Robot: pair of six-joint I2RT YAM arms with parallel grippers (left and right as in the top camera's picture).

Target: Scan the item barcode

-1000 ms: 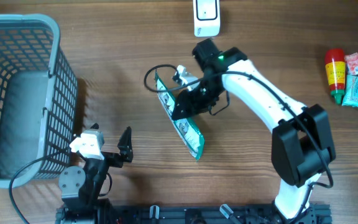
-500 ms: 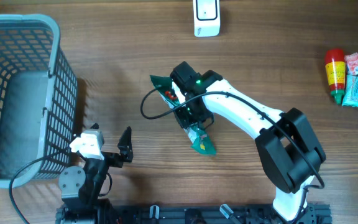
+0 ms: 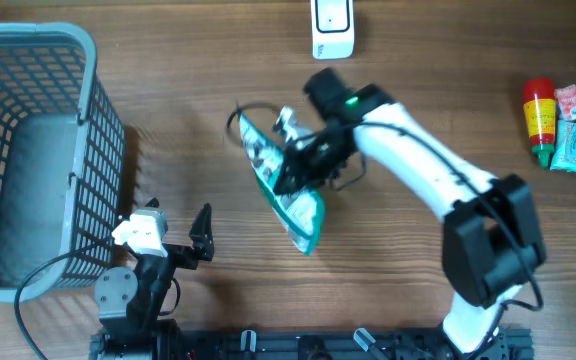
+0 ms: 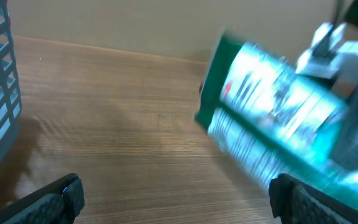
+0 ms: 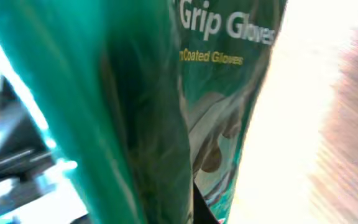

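Grey mesh basket [image 3: 93, 120] stands at the left end of the bench [image 3: 168, 90]; only its bare floor shows inside. Right gripper [image 3: 296, 168] is clamped on the green glove packet [image 3: 293, 200], which hangs tilted over mid-bench, on the robot's side of the white scanner [image 3: 331, 28]. Left gripper [image 3: 176, 228] is spread wide and holds nothing, just beside the basket. The packet fills the right wrist view and hides most of the fingers there. It is blurred in the left wrist view. No barcode can be made out.
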